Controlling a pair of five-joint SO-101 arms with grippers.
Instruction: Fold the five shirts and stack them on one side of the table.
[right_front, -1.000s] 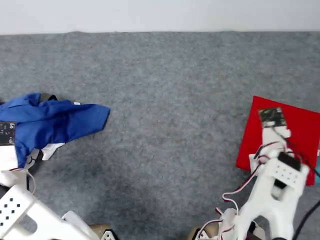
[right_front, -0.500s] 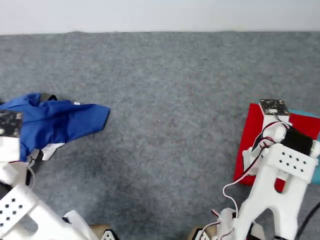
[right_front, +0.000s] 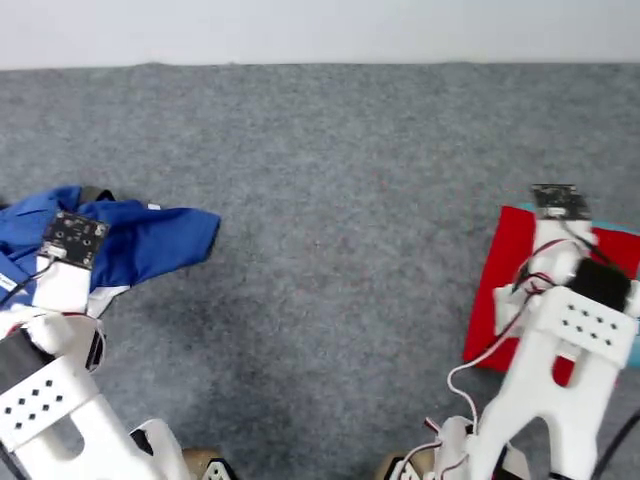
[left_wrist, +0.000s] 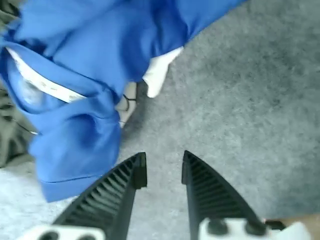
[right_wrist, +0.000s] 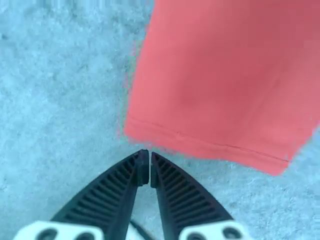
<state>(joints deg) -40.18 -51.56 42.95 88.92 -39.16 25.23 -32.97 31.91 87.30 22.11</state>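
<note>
A crumpled blue shirt lies at the table's left edge, with white cloth poking out beneath it. In the left wrist view the blue shirt lies just beyond my left gripper, whose fingers are slightly open and hold nothing. A folded red shirt rests at the right edge on a teal one. My right gripper is shut and empty over the carpet, close to the hem of the red shirt.
Grey carpet covers the table, with a pale wall behind its far edge. An olive-patterned cloth shows under the blue shirt. Both white arms rise from the near edge.
My left arm has swung in from the left edge over the blue shirt. My right arm has lifted a little.
</note>
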